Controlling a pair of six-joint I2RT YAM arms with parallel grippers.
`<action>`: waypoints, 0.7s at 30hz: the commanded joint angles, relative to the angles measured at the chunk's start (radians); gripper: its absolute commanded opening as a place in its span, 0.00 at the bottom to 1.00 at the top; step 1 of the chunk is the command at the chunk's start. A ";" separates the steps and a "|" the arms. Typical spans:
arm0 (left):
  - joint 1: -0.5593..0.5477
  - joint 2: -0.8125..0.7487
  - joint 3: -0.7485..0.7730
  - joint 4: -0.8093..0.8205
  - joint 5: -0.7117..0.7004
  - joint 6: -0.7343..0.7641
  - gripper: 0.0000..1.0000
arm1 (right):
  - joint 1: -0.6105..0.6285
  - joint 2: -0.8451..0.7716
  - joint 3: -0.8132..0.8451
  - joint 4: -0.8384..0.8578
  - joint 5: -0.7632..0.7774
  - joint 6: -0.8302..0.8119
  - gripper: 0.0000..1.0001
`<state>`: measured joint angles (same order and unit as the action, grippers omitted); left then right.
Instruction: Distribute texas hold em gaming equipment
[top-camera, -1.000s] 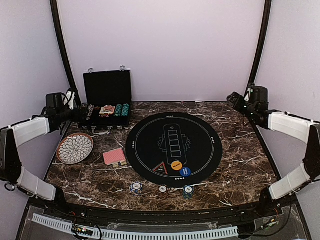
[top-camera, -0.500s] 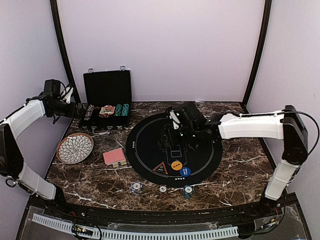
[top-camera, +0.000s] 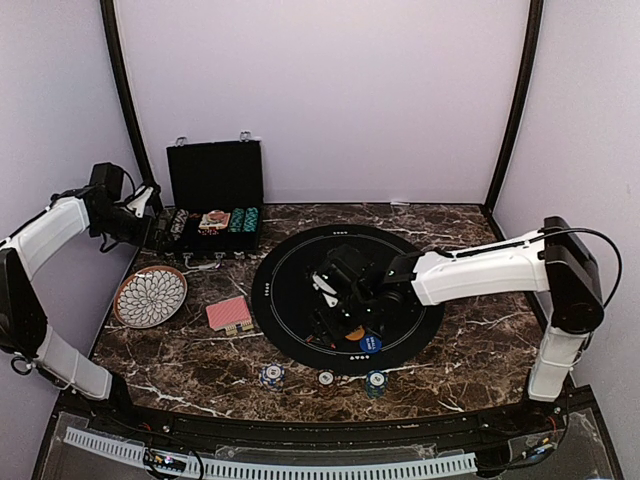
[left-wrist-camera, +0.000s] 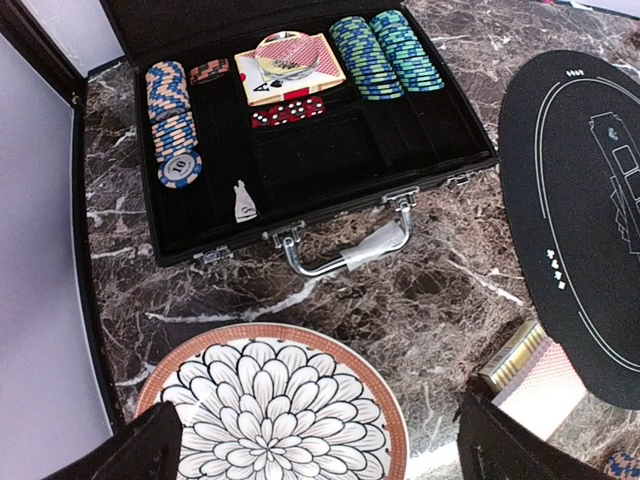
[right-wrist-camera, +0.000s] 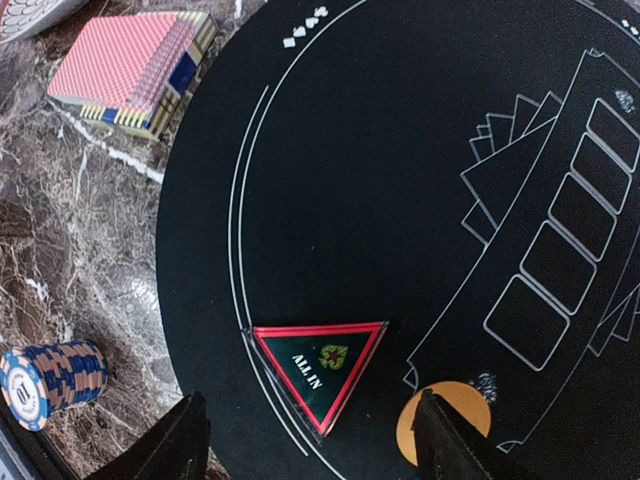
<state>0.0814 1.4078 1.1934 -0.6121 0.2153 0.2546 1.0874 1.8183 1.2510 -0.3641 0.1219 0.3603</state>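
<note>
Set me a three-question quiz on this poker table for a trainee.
1. True or false: the black case has its lid shut.
2. Which lies on the black mat? A) the dice B) the ALL IN triangle C) the green chips
3. Fill in: the red-backed deck lies on the marble between the plate and the ____.
Key: 1 false; 2 B; 3 mat.

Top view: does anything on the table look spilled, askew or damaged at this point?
Nothing stands out. The case sits open with its chips in tidy rows, the card deck lies stacked beside the mat, and the three chip stacks near the front edge stand upright. Nothing spilled or broken.
</note>
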 joint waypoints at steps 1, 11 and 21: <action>0.002 -0.043 0.059 -0.073 0.077 0.025 0.99 | 0.018 0.020 -0.017 -0.031 -0.040 -0.012 0.68; 0.003 -0.046 0.086 -0.136 0.158 0.049 0.99 | 0.021 0.073 -0.019 -0.025 -0.066 -0.004 0.65; 0.002 -0.071 0.098 -0.143 0.205 0.059 0.99 | 0.021 0.100 -0.035 -0.016 -0.046 -0.016 0.65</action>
<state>0.0814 1.3758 1.2572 -0.7204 0.3862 0.2966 1.0996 1.9038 1.2240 -0.3969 0.0677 0.3519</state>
